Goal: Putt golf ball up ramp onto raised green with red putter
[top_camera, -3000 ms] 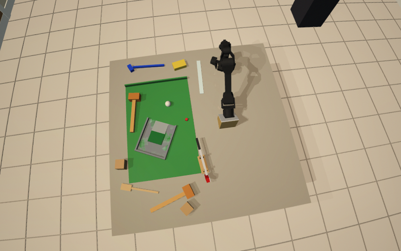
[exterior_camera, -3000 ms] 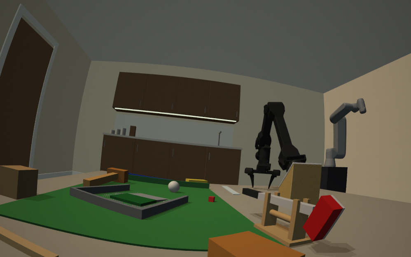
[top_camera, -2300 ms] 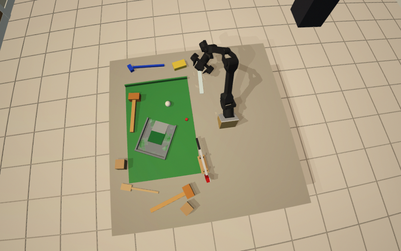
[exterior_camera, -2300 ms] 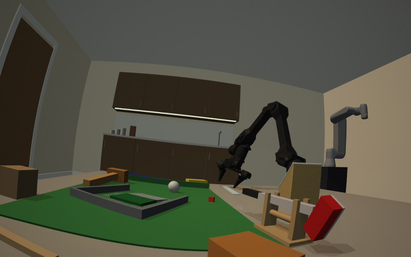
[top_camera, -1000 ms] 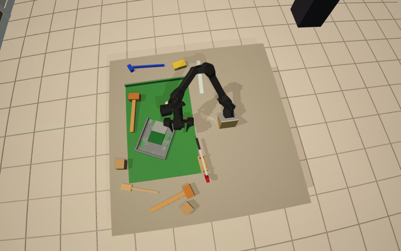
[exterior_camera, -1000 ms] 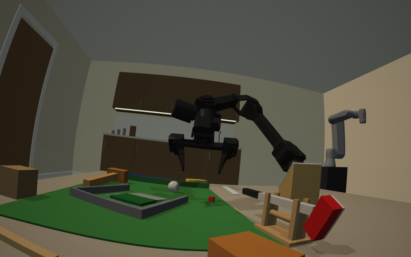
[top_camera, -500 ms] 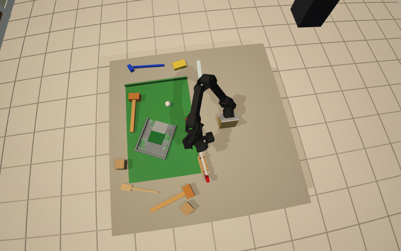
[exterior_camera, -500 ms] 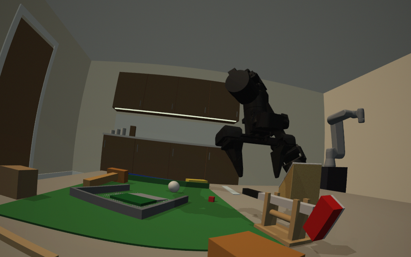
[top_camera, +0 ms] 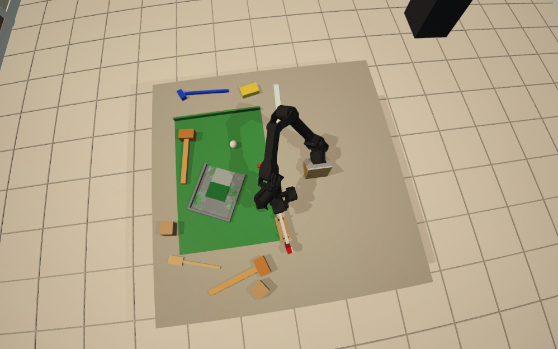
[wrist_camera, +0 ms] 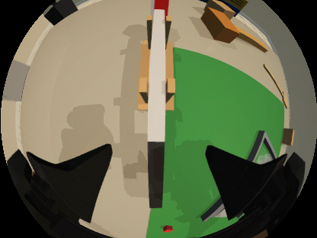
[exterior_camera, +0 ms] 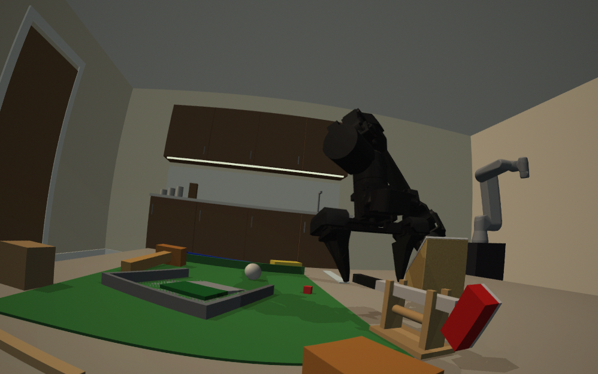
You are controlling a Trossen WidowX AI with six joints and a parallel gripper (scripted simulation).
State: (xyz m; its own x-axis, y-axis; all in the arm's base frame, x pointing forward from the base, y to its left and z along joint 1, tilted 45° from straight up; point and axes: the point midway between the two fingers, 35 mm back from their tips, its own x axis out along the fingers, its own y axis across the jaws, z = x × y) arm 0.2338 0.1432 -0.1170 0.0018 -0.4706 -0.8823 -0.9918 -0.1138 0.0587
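Note:
The putter [top_camera: 284, 232] [exterior_camera: 470, 315] [wrist_camera: 156, 76] lies across a wooden stand [exterior_camera: 390, 334] [wrist_camera: 144, 69], its red head beyond the stand and its black grip sticking out toward my gripper. My gripper [exterior_camera: 373, 280] [wrist_camera: 160, 151] is open and empty. Its fingers stand on either side of the grip in the wrist view, lined up with it; the exterior view shows them above and around the grip's level. The white ball [top_camera: 233, 144] [exterior_camera: 252, 271] rests on the green mat [top_camera: 246, 230]. The pale ramp [top_camera: 222, 175] leads to the raised green [top_camera: 217, 191] [exterior_camera: 189, 289] inside grey walls.
A small red cube [exterior_camera: 307, 289] [wrist_camera: 168, 229] is on the mat. Orange mallets [top_camera: 186, 135] [top_camera: 261, 265], wooden blocks [top_camera: 166, 227] [top_camera: 260, 289], a pale mallet [top_camera: 175, 260], a blue mallet [top_camera: 205, 92], a yellow block [top_camera: 249, 89] and a pale strip [top_camera: 277, 94] lie around.

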